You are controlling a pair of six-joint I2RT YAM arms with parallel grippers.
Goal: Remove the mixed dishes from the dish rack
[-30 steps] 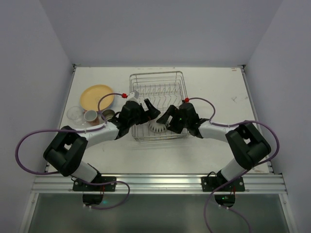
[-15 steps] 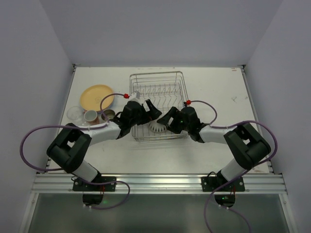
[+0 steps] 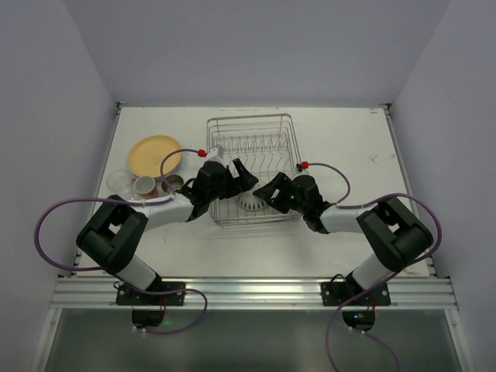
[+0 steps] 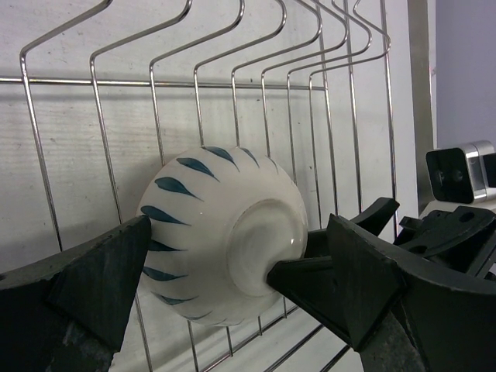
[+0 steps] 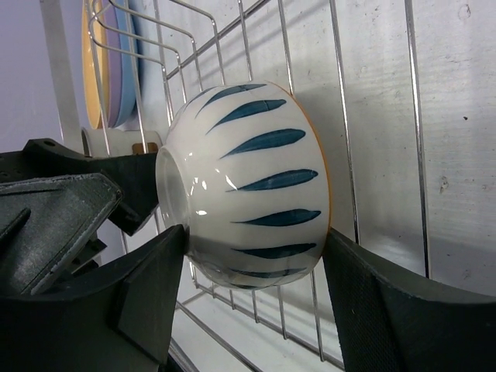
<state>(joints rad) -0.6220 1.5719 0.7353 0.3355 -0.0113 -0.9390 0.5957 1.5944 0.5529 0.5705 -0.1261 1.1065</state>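
Observation:
The white ribbed bowl (image 3: 249,201) with blue strokes sits upside down at the near end of the dish rack (image 3: 249,124). My right gripper (image 5: 254,236) is shut on the bowl (image 5: 248,178), with one finger on its foot and one on its rim. My left gripper (image 4: 238,225) is open and straddles the same bowl (image 4: 209,248). Its fingers (image 4: 93,287) stand just off the bowl's sides. In the top view the left gripper (image 3: 239,184) and the right gripper (image 3: 267,192) meet over the bowl.
A yellow-orange plate (image 3: 153,154) lies on the table left of the rack, stacked on purple and blue plates (image 5: 116,70). A clear glass (image 3: 118,182), a small mug (image 3: 144,185) and a brown cup (image 3: 173,182) stand near it. Upright prongs (image 3: 260,143) fill the rack's far half.
The right wrist has drawn back toward the near right while its fingers stay at the bowl. The bowl and the left arm have hardly moved.

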